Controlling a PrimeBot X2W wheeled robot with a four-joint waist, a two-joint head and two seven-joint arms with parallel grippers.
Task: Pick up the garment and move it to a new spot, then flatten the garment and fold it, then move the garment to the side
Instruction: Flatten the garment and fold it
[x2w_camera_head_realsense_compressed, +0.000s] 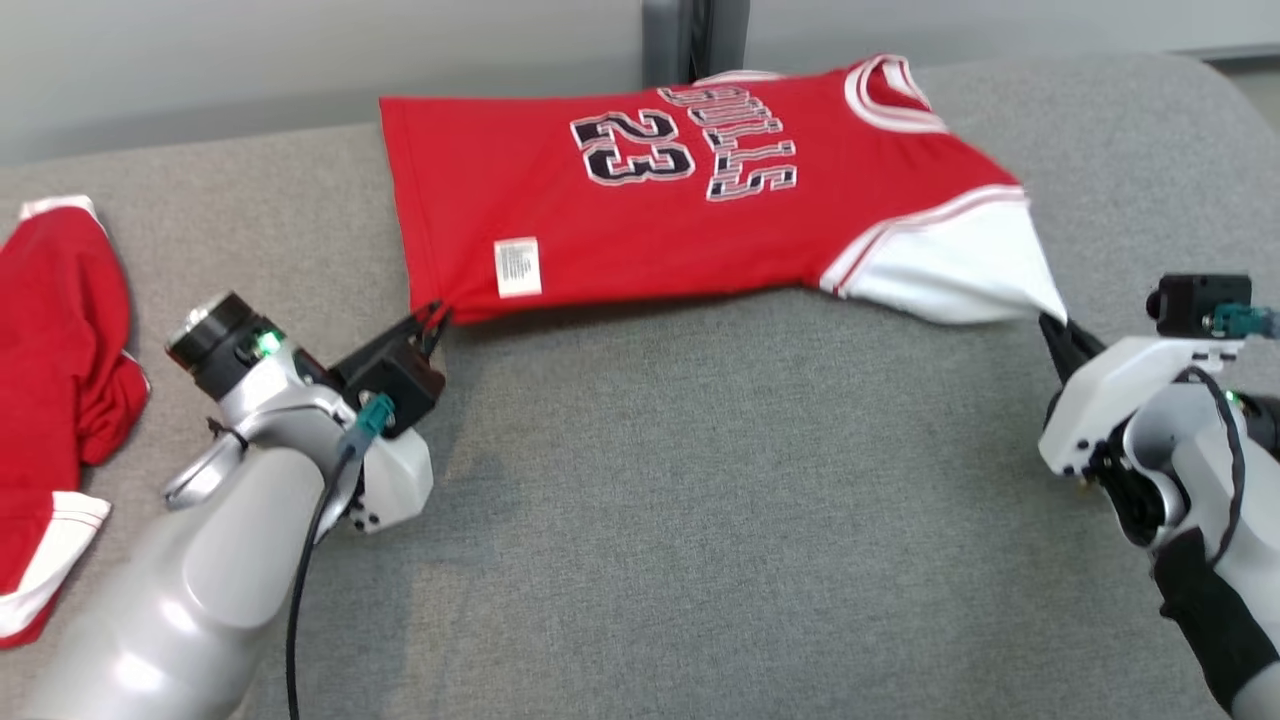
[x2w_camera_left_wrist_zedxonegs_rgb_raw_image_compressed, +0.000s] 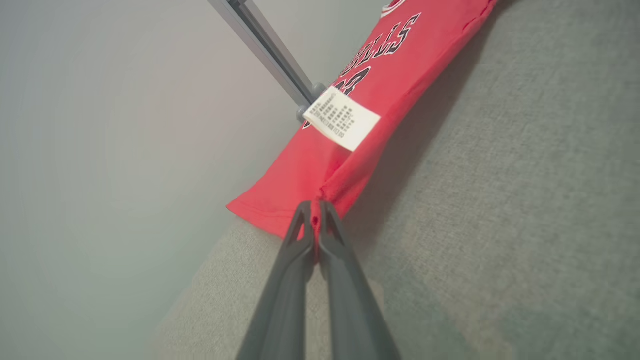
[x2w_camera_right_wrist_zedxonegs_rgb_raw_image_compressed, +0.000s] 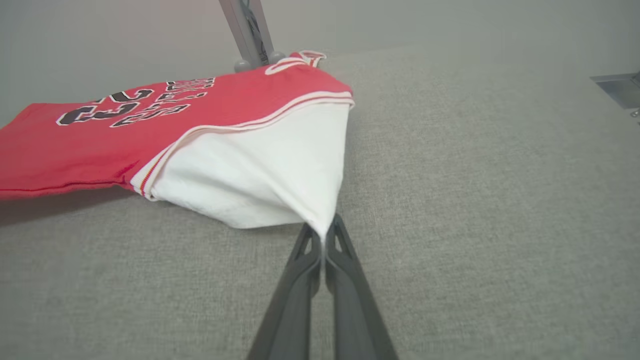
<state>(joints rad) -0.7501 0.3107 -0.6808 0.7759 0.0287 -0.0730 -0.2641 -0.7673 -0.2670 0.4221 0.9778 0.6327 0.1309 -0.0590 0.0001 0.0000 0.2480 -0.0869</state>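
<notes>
**Lower left of the frame:** the robot's left arm (x2w_camera_head_realsense_compressed: 200, 560), a smooth silver-grey shell, carries a black cable (x2w_camera_head_realsense_compressed: 299, 590) up to a teal plug (x2w_camera_head_realsense_compressed: 372, 415) beside a boxy black camera (x2w_camera_head_realsense_compressed: 395, 378). Small dark screws dot its white wrist housing (x2w_camera_head_realsense_compressed: 398, 482). A green light (x2w_camera_head_realsense_compressed: 267, 343) glows on a black, silver-capped joint (x2w_camera_head_realsense_compressed: 215, 338) above a metal ring (x2w_camera_head_realsense_compressed: 198, 478).

**Lower right:** the right arm's white housing (x2w_camera_head_realsense_compressed: 1110, 392), black camera unit (x2w_camera_head_realsense_compressed: 1195, 303) and black cuff (x2w_camera_head_realsense_compressed: 1205, 610).

The left hand (x2w_camera_left_wrist_zedxonegs_rgb_raw_image_compressed: 314, 206) and right hand (x2w_camera_right_wrist_zedxonegs_rgb_raw_image_compressed: 325, 232) each have two long dark-grey fingers (x2w_camera_right_wrist_zedxonegs_rgb_raw_image_compressed: 350, 310), tapering, with triangular cut-outs near the tips.
</notes>
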